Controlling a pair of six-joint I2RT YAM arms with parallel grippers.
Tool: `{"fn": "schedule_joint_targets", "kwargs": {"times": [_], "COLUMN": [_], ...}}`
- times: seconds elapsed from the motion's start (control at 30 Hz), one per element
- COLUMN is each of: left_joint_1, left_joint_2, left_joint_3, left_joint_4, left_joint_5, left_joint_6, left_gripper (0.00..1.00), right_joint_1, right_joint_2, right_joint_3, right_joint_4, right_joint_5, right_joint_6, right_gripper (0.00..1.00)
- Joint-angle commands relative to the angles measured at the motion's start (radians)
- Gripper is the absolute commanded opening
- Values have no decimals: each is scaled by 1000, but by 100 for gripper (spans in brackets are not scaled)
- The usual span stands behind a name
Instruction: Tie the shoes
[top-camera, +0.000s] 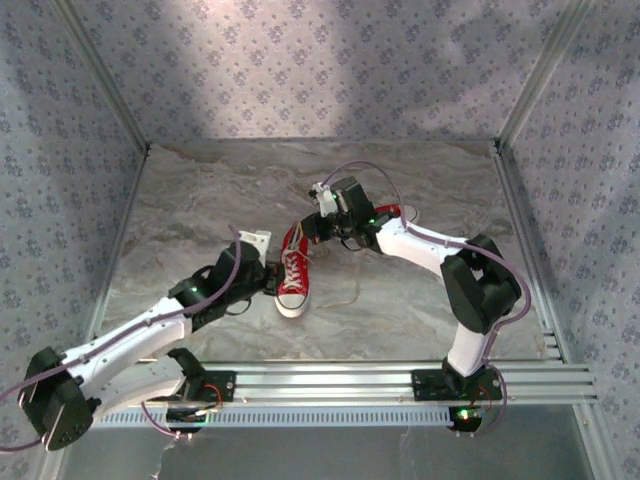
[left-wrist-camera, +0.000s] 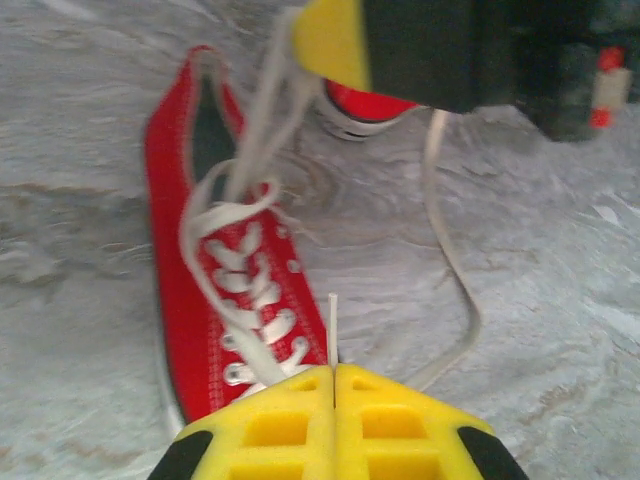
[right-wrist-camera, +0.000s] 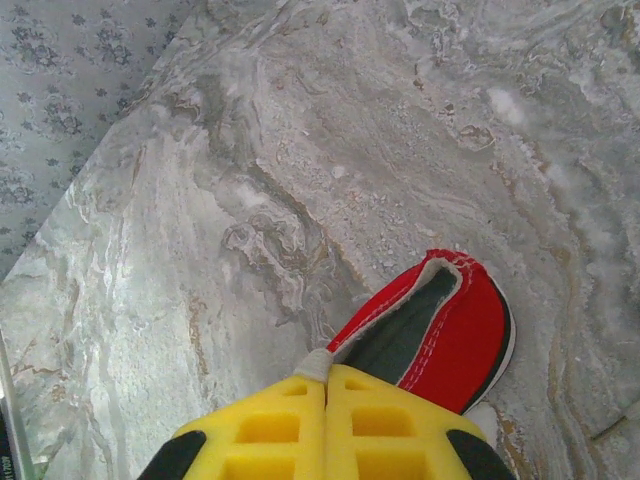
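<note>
One red shoe (top-camera: 293, 272) lies mid-table with its white toe cap toward the arms. Its white laces (left-wrist-camera: 232, 262) are loose over the tongue and rise in a strand to my right gripper (top-camera: 312, 228), which hangs over the heel end. The right gripper (right-wrist-camera: 326, 380) is shut on a bit of white lace, with the shoe's open heel (right-wrist-camera: 440, 320) just beyond it. My left gripper (left-wrist-camera: 333, 368) is shut on a thin lace end beside the shoe (left-wrist-camera: 190, 300). The lace (left-wrist-camera: 455, 270) curves away across the table. The second shoe (top-camera: 392, 212) lies partly hidden behind the right arm.
The marbled tabletop (top-camera: 200, 200) is walled by patterned panels on three sides. An aluminium rail (top-camera: 400, 375) carrying the arm bases runs along the near edge. The right arm's elbow (top-camera: 480, 285) stands to the right of the shoes.
</note>
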Motion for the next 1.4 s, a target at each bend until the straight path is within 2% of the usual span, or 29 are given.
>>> {"fn": "schedule_joint_targets", "kwargs": {"times": [0.0,0.13,0.4,0.63,0.67,0.8,0.97,1.13,1.23,1.37], "left_joint_1": [-23,-53,-75,-71,-71,-70,-64,-23,48,169], "left_joint_2": [53,118,215,342,353,351,294,208,170,137], "left_joint_3": [29,76,59,119,126,118,86,46,26,12], "left_joint_4": [156,206,394,420,419,435,429,373,280,217], "left_joint_5": [62,58,61,50,53,63,72,41,-12,56], "left_joint_6": [26,56,265,307,303,285,271,237,188,147], "left_gripper": [0,0,0,0,3,27,37,37,34,33], "right_joint_1": [-7,-8,-21,-34,-34,-34,-34,-35,-28,-19], "right_joint_2": [29,49,67,83,82,87,87,82,78,84], "right_joint_3": [39,56,68,74,74,84,86,85,90,102], "right_joint_4": [-27,-29,-36,-36,-38,-50,-58,-74,-95,-103], "right_joint_5": [-20,-39,-73,-87,-85,-85,-76,-59,-42,-54], "right_joint_6": [35,58,100,130,129,126,121,107,82,59], "right_gripper": [0,0,0,0,0,0,0,0,0,0]}}
